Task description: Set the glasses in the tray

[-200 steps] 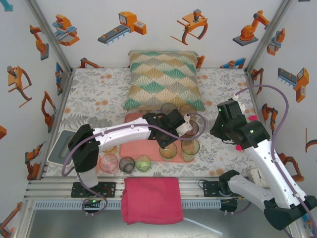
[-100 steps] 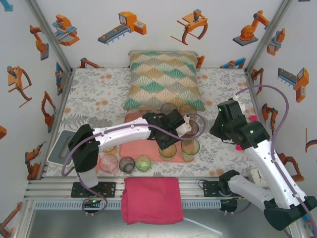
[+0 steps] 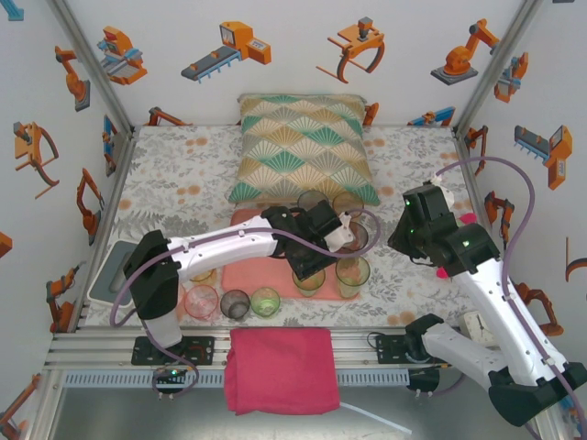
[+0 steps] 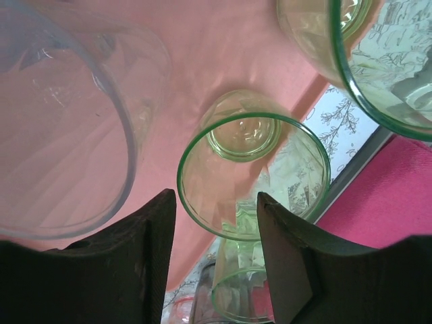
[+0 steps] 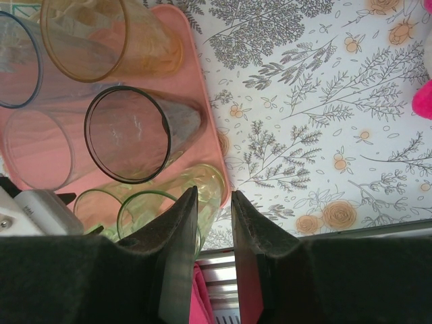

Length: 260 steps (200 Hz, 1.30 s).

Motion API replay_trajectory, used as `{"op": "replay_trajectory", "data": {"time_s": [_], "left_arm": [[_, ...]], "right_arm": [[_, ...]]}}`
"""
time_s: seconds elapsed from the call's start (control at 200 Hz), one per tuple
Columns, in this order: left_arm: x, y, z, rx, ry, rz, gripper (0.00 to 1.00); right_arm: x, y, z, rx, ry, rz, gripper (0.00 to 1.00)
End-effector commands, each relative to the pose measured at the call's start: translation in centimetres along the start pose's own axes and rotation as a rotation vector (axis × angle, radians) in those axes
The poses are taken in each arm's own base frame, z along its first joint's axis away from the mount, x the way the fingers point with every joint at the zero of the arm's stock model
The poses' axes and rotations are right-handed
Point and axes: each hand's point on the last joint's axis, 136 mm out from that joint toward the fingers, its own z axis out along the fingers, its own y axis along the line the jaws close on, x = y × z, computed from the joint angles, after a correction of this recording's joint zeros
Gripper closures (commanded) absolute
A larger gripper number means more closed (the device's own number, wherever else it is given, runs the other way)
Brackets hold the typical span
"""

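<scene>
Standing near me: pink glass point(image 3: 202, 301), grey glass point(image 3: 235, 302), green glass point(image 3: 265, 301), just outside the tray point(image 3: 248, 275).
Tray: more glasses point(image 5: 111, 40) stand inside.
My left gripper point(image 4: 216, 202): fingers apart, empty, above a green tumbler point(image 4: 256, 169) at the tray's near edge.
My right gripper point(image 5: 214, 196): fingers a little apart, empty, I think.
Far: cushion point(image 3: 303, 147).

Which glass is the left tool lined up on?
The green glass upright by the tray's edge, centred between the left tool's open fingers. The clear glass and the other green glass sit off to either side.
</scene>
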Motion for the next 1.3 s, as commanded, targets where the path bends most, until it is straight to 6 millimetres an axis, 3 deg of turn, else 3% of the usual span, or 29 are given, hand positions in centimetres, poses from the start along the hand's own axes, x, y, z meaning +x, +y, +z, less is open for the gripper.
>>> {"op": "replay_trajectory", "data": {"time_s": [0.0, 0.35, 0.851, 1.181, 1.296], "left_arm": [[-0.8, -0.5, -2.3, 0.024, -0.036, 0.011, 0.48], [-0.8, -1.3, -3.4, 0.061, -0.04, 0.012, 0.48], [0.7, -1.8, -5.5, 0.086, -0.05, 0.032, 0.45], [2.7, -1.9, -7.5, 0.092, -0.062, 0.085, 0.42], [3.7, -1.0, -8.6, 0.066, -0.081, 0.088, 0.4]], "right_arm": [[-0.1, -0.1, 0.0, -0.004, -0.006, 0.002, 0.7], [-0.4, 0.1, -0.1, -0.006, -0.009, 0.004, 0.7], [-0.7, 0.3, -0.3, -0.015, -0.014, 0.008, 0.7], [-0.9, 0.4, -0.5, -0.02, -0.019, 0.013, 0.7], [-0.8, 0.5, -0.3, -0.021, -0.014, 0.016, 0.7]]}}
